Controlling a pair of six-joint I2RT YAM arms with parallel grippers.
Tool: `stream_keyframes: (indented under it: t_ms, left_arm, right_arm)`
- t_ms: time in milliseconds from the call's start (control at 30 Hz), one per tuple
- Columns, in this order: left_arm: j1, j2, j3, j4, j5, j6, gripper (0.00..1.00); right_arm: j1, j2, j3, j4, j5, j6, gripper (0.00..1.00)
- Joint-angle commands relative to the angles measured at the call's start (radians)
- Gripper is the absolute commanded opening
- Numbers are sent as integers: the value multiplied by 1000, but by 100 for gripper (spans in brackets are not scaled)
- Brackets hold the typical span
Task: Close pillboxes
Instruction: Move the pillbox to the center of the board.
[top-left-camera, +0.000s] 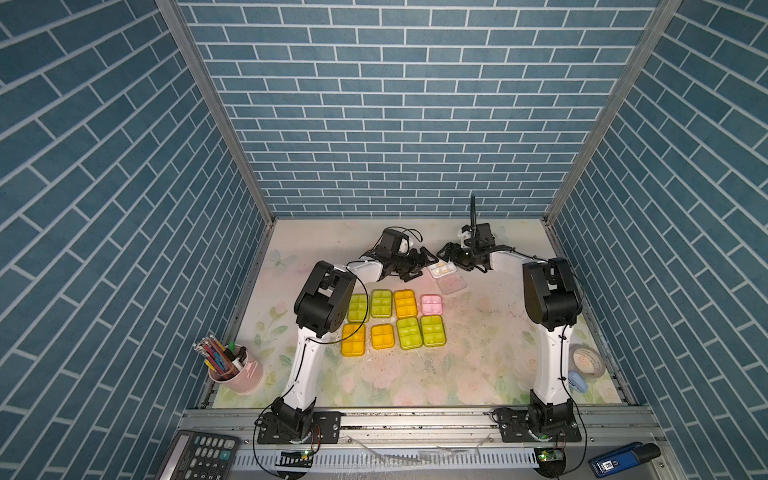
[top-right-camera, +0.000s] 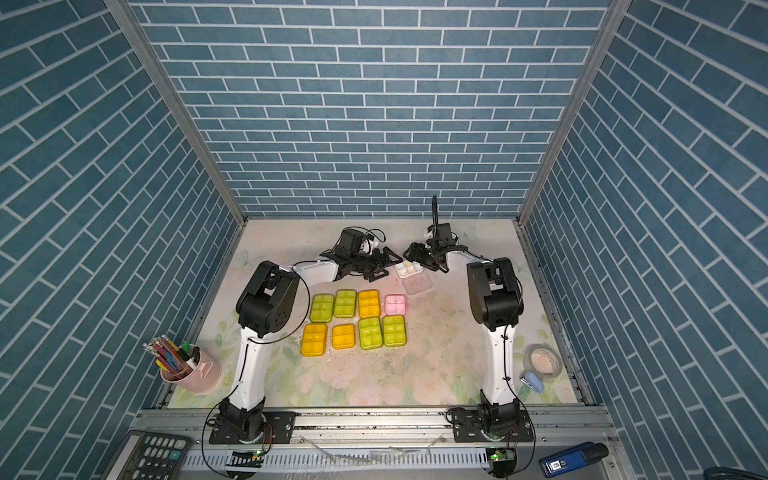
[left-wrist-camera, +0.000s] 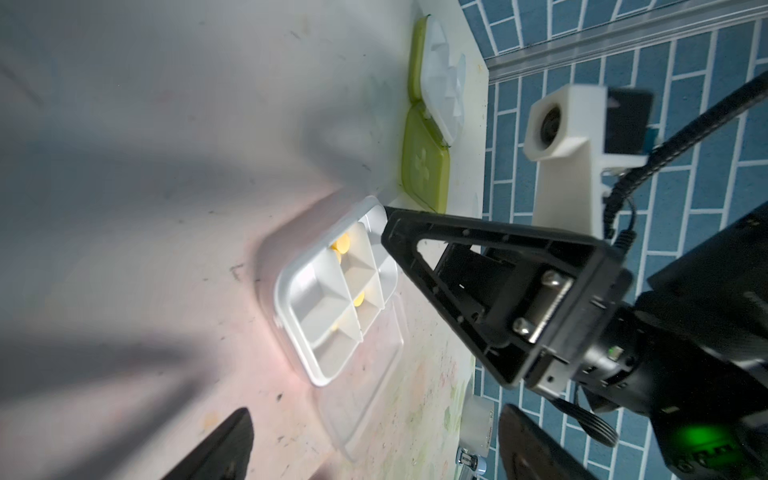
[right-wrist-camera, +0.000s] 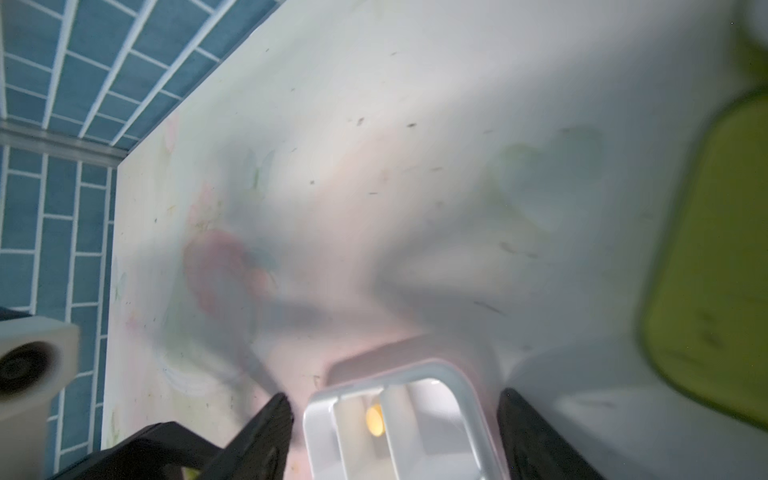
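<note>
Brickwork in blue on three sides of a floral tabletop. Up from the near rail, left arm and right arm, white and black, both bent inward toward the far middle of the table.

Between them, nearer the left arm, a block of eight closed pillboxes in two rows of four, lids down, sides nearly touching. Far row: lime green, lime green, orange-yellow, then a smaller pink pillbox. Near row: two orange-yellow, then two lime green. At the near left corner, a pink cup of pencils.

Beyond the block, at the far middle, an open pillbox: white compartmented tray flat on the table, clear lid lying flat on its near side. Also open, a lime green pillbox, seen from the two wrists only, close to a table edge under the brick wall, past the white tray.

Low over that tray, right gripper, jaws apart and astride one end of it, with a thin gap on each side in the right wrist view. Just beside the tray, on its other side, left gripper, jaws wide apart, holding nothing.

Smallest of all, yellow pills in some of the tray's compartments.
</note>
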Motion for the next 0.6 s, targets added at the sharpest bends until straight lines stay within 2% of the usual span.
stream_keyframes:
  t_ms: [0, 133, 300, 433, 567]
  left_arm:
    - [14, -71, -58, 48, -7, 9, 93]
    - [26, -135, -117, 58, -26, 29, 93]
    - [41, -151, -127, 37, -34, 48, 93]
    - [43, -111, -62, -22, -26, 72, 93]
    - [42, -72, 9, -97, -13, 110, 93]
  right_arm:
    - [44, 54, 66, -27, -52, -27, 79]
    - [57, 49, 113, -58, -42, -39, 78]
    - [54, -64, 92, -122, 32, -50, 78]
    - [36, -193, -1, -167, 118, 25, 77]
    - [-9, -323, -176, -157, 132, 149, 77]
